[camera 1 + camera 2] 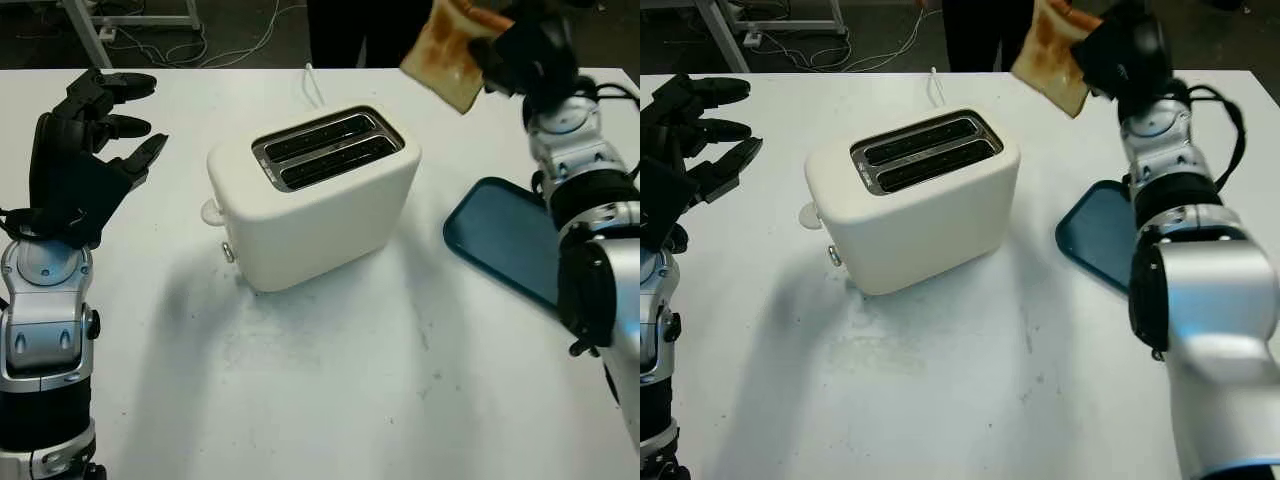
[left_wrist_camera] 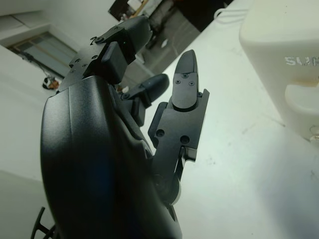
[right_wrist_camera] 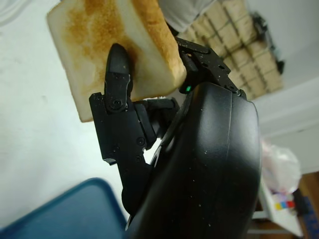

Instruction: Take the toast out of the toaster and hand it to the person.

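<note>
— Above the table's far right corner, what does the right hand hold?
— A browned toast, pinched in curled fingers, raised past the cream toaster and above the blue tray.
— And the left hand?
— Open, holding nothing, beside the toaster's lever end.

**Right hand raised and gripping, left hand open**

Right arm extends from near right to far right, black three-finger right hand lifted high, fingers clamped around a browned square toast slice. Left arm rises at near left, forearm roughly level, pointing forward; black left hand held open above the table on the left side, palm facing right, holding nothing.
</note>
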